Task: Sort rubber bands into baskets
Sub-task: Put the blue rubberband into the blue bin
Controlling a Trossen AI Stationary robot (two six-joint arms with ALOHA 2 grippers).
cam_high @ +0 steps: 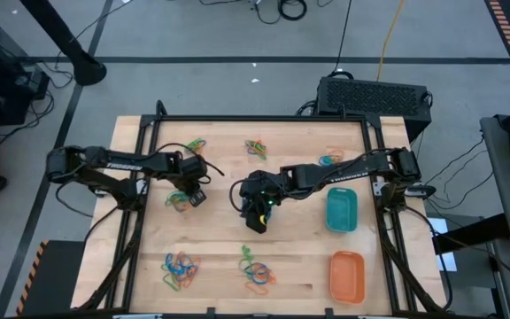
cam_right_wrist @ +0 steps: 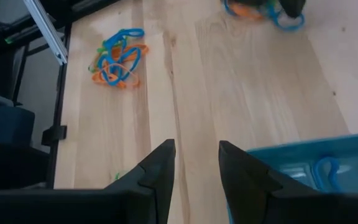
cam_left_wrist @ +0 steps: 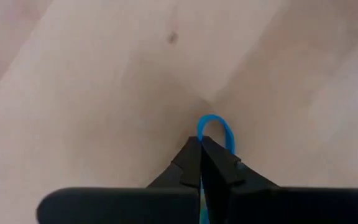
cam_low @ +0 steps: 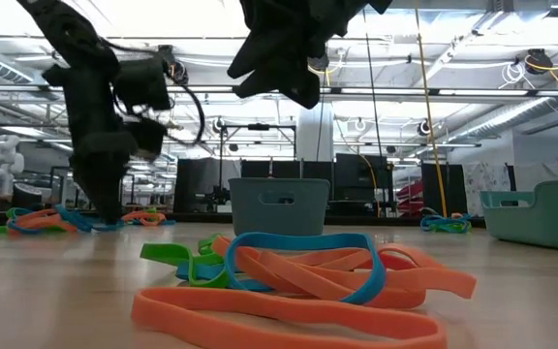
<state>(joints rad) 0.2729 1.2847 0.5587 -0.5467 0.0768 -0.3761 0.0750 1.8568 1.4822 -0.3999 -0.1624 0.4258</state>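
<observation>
While hanging over the table (cam_high: 220,239), well apart from the teal basket (cam_high: 341,210) and the orange basket (cam_high: 346,275), facing a short carry with the left gripper (cam_left_wrist: 201,142), clamped shut on one blue rubber band (cam_left_wrist: 213,127). Pinching only a thin stretch at the very tips, so risking a slip or a snap-away on lifting. Possibly dragging neighbours out of the mixed pile (cam_high: 179,202) just below, tangled as they are looking. Waiting near table centre with the right gripper (cam_right_wrist: 194,149), fingers parted and holding nothing.

Hiding the blue basket (cam_right_wrist: 316,165) in the high view, probably under that right arm. Showing only one corner of it in the right wrist view, with a blue band lying inside. Blocking the rest of the pinched loop behind the left fingers.
</observation>
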